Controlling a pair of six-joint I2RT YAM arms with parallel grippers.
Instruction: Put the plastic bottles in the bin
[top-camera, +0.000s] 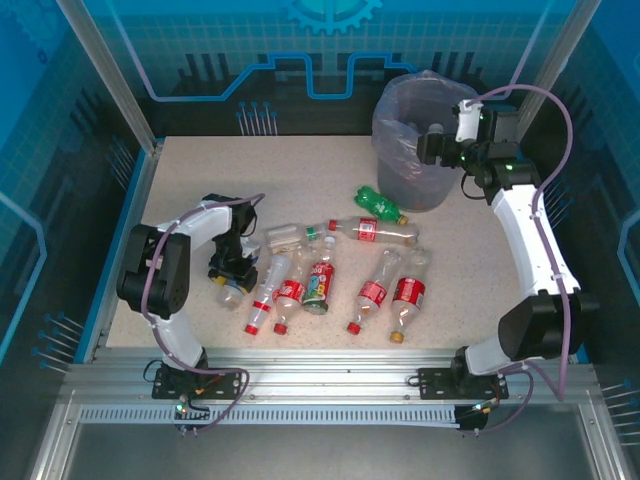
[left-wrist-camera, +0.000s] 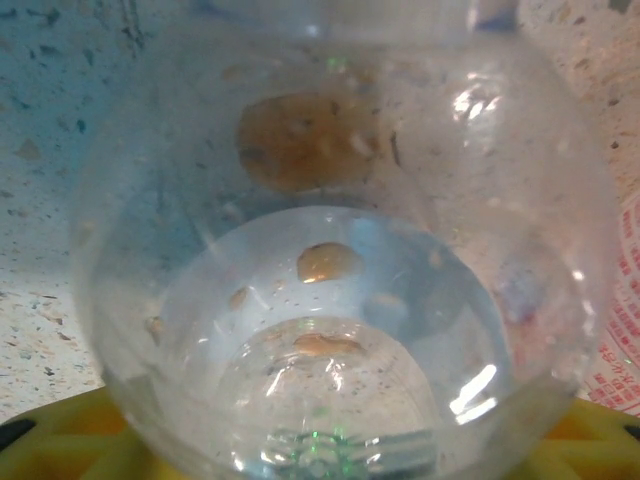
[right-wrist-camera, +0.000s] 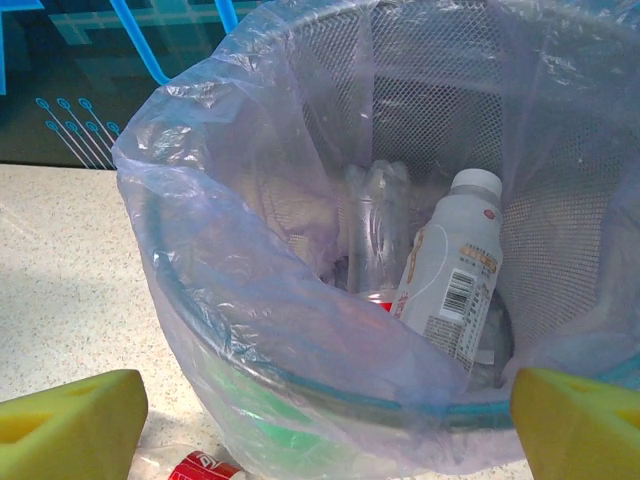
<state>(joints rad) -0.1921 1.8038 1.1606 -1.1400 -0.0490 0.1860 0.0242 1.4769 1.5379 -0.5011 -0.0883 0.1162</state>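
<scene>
Overhead, a speckled beige tabletop (top-camera: 180, 180) carries a loose heap of small clear plastic bottles (top-camera: 372, 293) with red labels and red caps, lying on their sides near the middle. The left hand (top-camera: 228, 268) is down at the left end of the heap, around one clear unlabelled bottle (left-wrist-camera: 330, 250) whose rounded body sits between its yellow pads (left-wrist-camera: 50, 435). Whether the pads press it yet cannot be told. The right hand (top-camera: 435, 150) hangs wide and empty over the round grey mesh bin (top-camera: 395, 150), lined with a lavender bag, at the far right. A white bottle (right-wrist-camera: 450, 270) stands inside.

The likeliest trouble is a slip: the smooth, light bottle could squirt out of a shallow pinch, or crumple. Neighbouring bottles lie just beside it, so a lift could drag or roll them. A green bottle (top-camera: 380, 204) lies by the bin's foot, and the right arm occupies the space above the rim, in the left arm's way.
</scene>
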